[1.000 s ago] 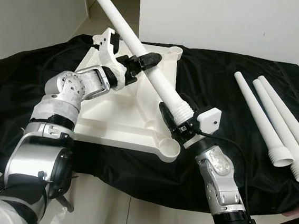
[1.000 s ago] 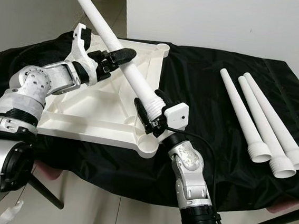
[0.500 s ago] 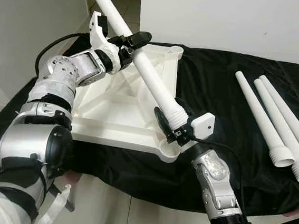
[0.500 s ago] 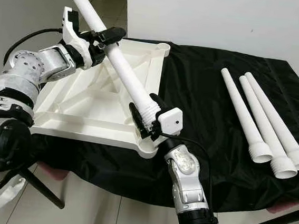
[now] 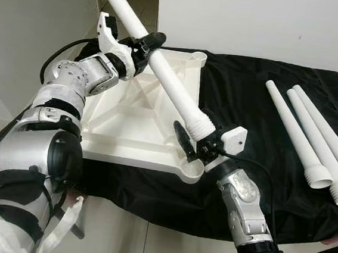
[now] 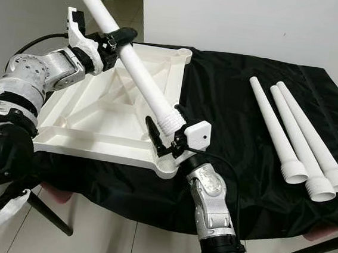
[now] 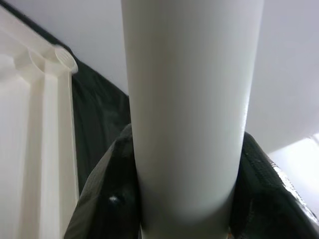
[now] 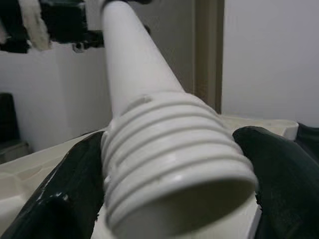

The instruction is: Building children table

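Table leg (image 5: 163, 66) held slanted above the upturned white tabletop (image 5: 127, 122); its plain upper end runs out of the top of the picture, cut off. Threaded lower end hangs just above the near right corner socket (image 5: 190, 170) of the tabletop; cannot tell whether thread and socket touch.

Left gripper (image 5: 146, 42) clamped round the leg's smooth shaft high up, over the far side of the tabletop. In the left wrist view the shaft (image 7: 187, 114) hides most of both black fingers (image 7: 107, 199).

Right gripper (image 5: 196, 142) open around the threaded end, one finger on each side of the ribs (image 8: 174, 154).

Tabletop lies on a black cloth (image 5: 244, 92). Three more legs (image 5: 311, 137) lie side by side on the cloth, well apart to the right.
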